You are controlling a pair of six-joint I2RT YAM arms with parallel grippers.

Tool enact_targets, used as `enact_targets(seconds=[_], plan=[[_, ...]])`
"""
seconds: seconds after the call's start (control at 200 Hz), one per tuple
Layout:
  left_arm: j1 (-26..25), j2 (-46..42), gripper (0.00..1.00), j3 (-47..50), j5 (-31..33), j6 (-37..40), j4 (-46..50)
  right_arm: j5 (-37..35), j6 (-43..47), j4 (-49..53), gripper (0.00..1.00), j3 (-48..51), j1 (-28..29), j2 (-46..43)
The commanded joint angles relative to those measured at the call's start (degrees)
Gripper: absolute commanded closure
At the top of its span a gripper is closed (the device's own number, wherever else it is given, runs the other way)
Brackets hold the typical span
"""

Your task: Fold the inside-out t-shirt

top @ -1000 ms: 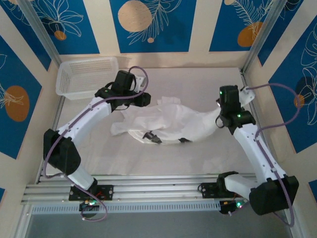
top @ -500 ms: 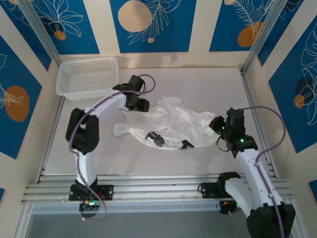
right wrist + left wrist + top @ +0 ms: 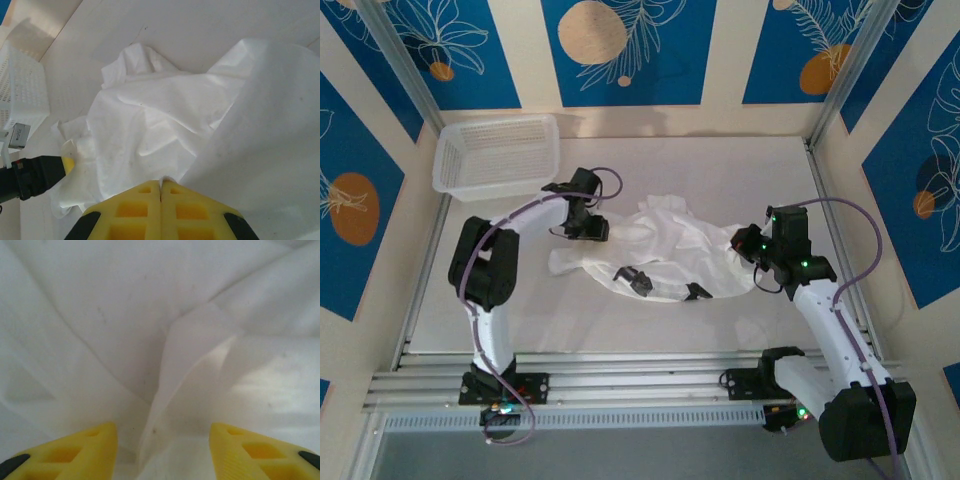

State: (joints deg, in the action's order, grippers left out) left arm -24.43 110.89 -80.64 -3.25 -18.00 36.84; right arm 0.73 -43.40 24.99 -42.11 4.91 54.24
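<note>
a wrinkled white thin cloth t-shirt (image 3: 665,250) lies crumpled in the middle of the pale counter (image 3: 740,170), spread sideways between the two arms, with rumpled folds bunched at its far side and a flatter lobe reaching toward the left. the left gripper (image 3: 588,228) is down at the shirt's far left part, touching the cloth; from its own wrist camera the left gripper (image 3: 162,450) has its two yellow fingers (image 3: 75,450) standing apart, jaws released, with a thin raised ridge of cloth running up between them and creased white fabric all around. the right gripper (image 3: 745,245) sits at the shirt's right end, where the cloth is drawn up toward it. in the right wrist view the right gripper (image 3: 161,192) has its jaws clenched, the yellow pads pressed flat together, and a fold of the shirt (image 3: 150,125) meets the tips, so it is grasping the shirt's edge; a broad sheet of cloth rises close to the lens on the right. a white plastic mesh basket (image 3: 495,150) stands at the far left corner of the counter, well apart from the shirt, just beyond the left arm.
</note>
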Motion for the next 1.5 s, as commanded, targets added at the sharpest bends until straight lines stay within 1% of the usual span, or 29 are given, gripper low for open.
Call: enact_targets(seconds=[0.0,0.08,0.14,0.295,0.35,0.375,0.395,0.415,0.44,0.525,0.59,0.66,0.74,0.8,0.85,0.89,1.02,1.08,1.16,1.21,1.31,1.375,1.495], plan=[[0.74,-2.69,0.55,2.08,-4.22,-1.59,-2.94,1.83,0.02,-0.30,1.00,0.00,0.48,0.12],[0.91,-3.27,0.63,3.82,-4.56,-2.01,-4.37,1.60,0.07,-0.31,1.00,-0.07,0.61,0.21],[1.04,-3.16,0.67,4.37,-4.49,-2.33,-5.01,1.44,0.08,-0.33,1.00,-0.15,0.65,0.26],[1.32,-1.78,0.67,3.84,-4.10,-2.23,-5.29,1.38,-0.14,-0.34,1.00,-0.61,0.89,0.35],[1.33,-1.58,0.70,3.50,-3.80,-2.02,-5.12,1.42,-0.20,-0.13,1.00,-0.75,1.01,0.34],[1.38,-1.65,0.74,3.39,-3.71,-1.95,-4.98,1.24,-0.31,-0.04,1.00,-0.82,1.05,0.34],[1.44,-1.77,0.79,3.26,-3.63,-1.95,-4.87,1.13,-0.42,0.10,1.00,-0.88,1.02,0.34],[1.48,-1.98,0.87,3.21,-3.61,-2.00,-4.85,1.00,-0.46,0.17,1.00,-1.04,1.14,0.34],[1.54,-2.38,1.00,3.13,-3.65,-2.26,-4.77,0.75,-0.61,0.38,1.00,-1.25,1.16,0.34],[2.63,-5.37,1.00,2.11,-7.56,-2.98,-4.69,-1.45,-1.53,1.28,1.00,-3.86,1.23,0.25],[4.42,-10.13,1.00,-1.58,-11.71,-3.33,-2.57,-4.53,-0.15,1.61,1.00,-10.45,1.24,0.70],[7.21,-16.04,1.00,-10.07,-15.10,-3.05,1.40,-10.05,2.23,3.14,1.00,-23.96,1.18,3.47],[9.95,-19.86,1.00,-25.88,-15.75,-1.60,7.39,-14.01,6.44,4.85,1.00,-43.32,0.97,8.97],[11.31,-21.25,1.00,-37.54,-15.39,-1.00,10.48,-17.24,7.57,5.95,1.00,-57.05,0.57,12.73],[12.25,-22.58,1.00,-44.17,-15.23,-1.47,10.89,-19.60,7.05,5.61,1.00,-65.32,0.24,14.71],[12.72,-24.22,1.00,-46.83,-14.85,-2.19,10.18,-20.68,6.43,4.57,1.00,-70.19,-0.03,15.80],[13.07,-31.01,1.00,-46.44,-11.78,-3.45,6.04,-21.27,7.51,2.38,1.00,-81.43,-0.34,18.39],[13.04,-34.32,1.00,-44.17,-9.59,-2.96,3.64,-21.07,8.10,3.15,1.00,-85.97,-0.42,19.64],[13.00,-39.02,1.00,-39.57,-4.89,-2.04,-0.25,-20.77,9.38,4.67,1.00,-91.20,-0.51,21.24],[13.01,-41.00,1.00,-38.16,-1.96,-1.23,-1.10,-21.58,10.05,4.82,1.00,-92.96,-0.61,21.60],[13.00,-42.68,1.00,-38.30,2.57,0.15,-0.47,-23.65,11.38,4.64,1.00,-95.23,-1.05,21.87],[13.00,-43.12,1.00,-38.62,3.65,0.72,-0.19,-23.67,11.67,4.68,1.00,-96.49,-1.31,22.02],[13.00,-43.54,1.00,-39.14,4.77,0.23,0.01,-20.38,11.93,4.78,1.00,-98.23,-1.51,22.49]])
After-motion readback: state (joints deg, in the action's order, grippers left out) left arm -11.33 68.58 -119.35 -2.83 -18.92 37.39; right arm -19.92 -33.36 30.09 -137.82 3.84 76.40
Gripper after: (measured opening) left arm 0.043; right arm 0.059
